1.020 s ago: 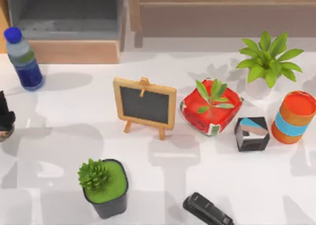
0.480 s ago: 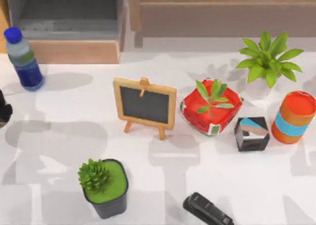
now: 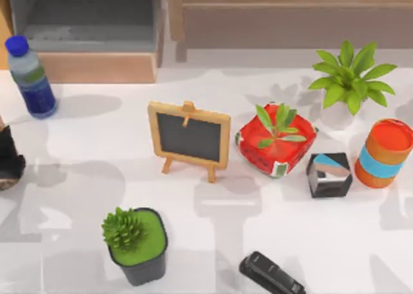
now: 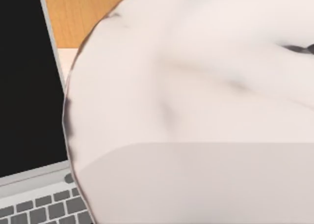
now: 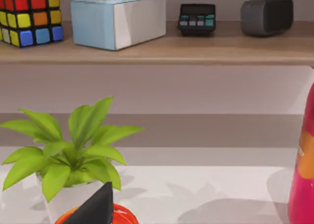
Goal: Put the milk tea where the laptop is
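Observation:
The milk tea point(image 4: 196, 111) looms right in front of my left wrist camera as a big white rounded surface. Behind it stands the laptop point(image 4: 29, 86), with a black screen and grey keys. In the top view my left gripper point(image 3: 8, 153) is a dark shape at the table's left edge, shut on the milk tea, with a brownish part of the cup point(image 3: 6, 180) just below it. A dark wedge point(image 5: 95, 207) low in the right wrist view looks like one of my right gripper's fingertips.
A blue-capped water bottle point(image 3: 29, 78) stands at the back left. A small chalkboard easel point(image 3: 189, 137), a red planter point(image 3: 276, 141), a black cube point(image 3: 329, 174), an orange cylinder point(image 3: 384, 153), a white-potted plant point(image 3: 348, 81), a black-potted succulent point(image 3: 137, 244) and a stapler point(image 3: 270, 276) fill the table.
My left gripper slid almost off the left edge, then came back in slightly lower, with the brownish cup showing again. Nothing else on the table moved.

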Robot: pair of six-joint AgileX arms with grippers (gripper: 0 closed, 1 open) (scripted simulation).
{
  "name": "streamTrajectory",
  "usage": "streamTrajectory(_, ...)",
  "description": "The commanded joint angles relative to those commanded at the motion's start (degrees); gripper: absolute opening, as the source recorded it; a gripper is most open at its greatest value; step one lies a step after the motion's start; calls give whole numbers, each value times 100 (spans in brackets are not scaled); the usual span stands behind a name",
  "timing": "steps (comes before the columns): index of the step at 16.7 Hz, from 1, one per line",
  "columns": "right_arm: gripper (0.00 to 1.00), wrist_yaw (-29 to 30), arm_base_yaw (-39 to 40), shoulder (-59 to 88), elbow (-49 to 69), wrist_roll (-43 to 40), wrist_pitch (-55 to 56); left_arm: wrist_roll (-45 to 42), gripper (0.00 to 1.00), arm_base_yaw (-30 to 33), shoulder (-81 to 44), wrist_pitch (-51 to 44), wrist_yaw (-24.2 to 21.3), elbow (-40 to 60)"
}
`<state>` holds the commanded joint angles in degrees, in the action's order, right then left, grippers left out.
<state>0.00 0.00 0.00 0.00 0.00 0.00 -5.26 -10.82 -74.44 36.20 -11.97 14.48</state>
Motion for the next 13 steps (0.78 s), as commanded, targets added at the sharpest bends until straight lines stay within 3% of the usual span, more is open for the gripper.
streamTrajectory(3,100,0,0,0,0,0,0,0,0,0,0,0,0,0)
streamTrajectory(13,100,0,0,0,0,0,0,0,75,0,0,0,0,0)
